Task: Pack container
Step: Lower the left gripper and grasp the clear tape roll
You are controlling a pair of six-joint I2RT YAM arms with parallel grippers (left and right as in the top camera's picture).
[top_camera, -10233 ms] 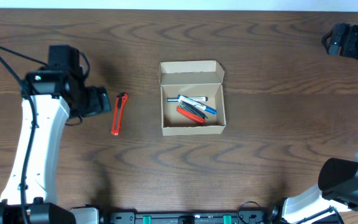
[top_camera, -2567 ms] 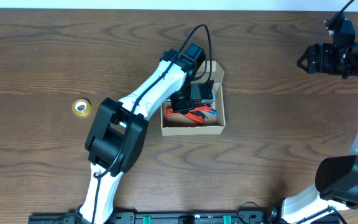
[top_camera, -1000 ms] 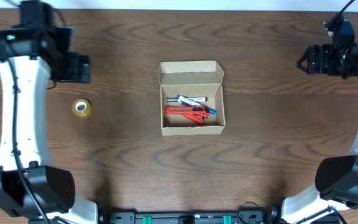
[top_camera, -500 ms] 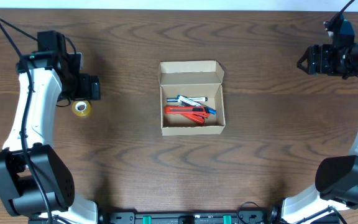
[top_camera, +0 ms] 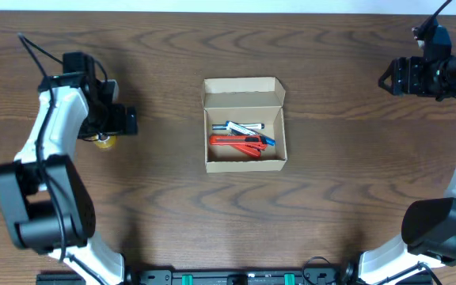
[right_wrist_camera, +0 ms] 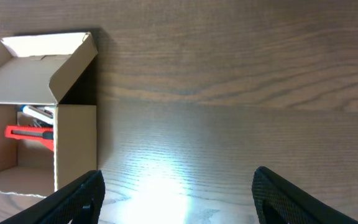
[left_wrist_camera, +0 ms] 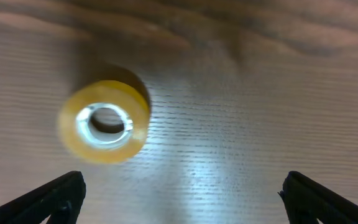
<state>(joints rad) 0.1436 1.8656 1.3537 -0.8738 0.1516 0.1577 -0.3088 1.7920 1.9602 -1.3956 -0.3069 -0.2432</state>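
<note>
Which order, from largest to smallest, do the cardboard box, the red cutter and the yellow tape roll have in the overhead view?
1. cardboard box
2. red cutter
3. yellow tape roll, partly hidden under the left gripper

One cardboard box (top_camera: 244,164), one yellow tape roll (left_wrist_camera: 104,122), one red utility knife (top_camera: 234,141)

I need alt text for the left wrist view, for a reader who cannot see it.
A small yellow roll of tape lies flat on the brown wooden table, left of centre, its hole facing the camera. The dark tips of the open jaws show in both bottom corners, holding nothing.
</note>
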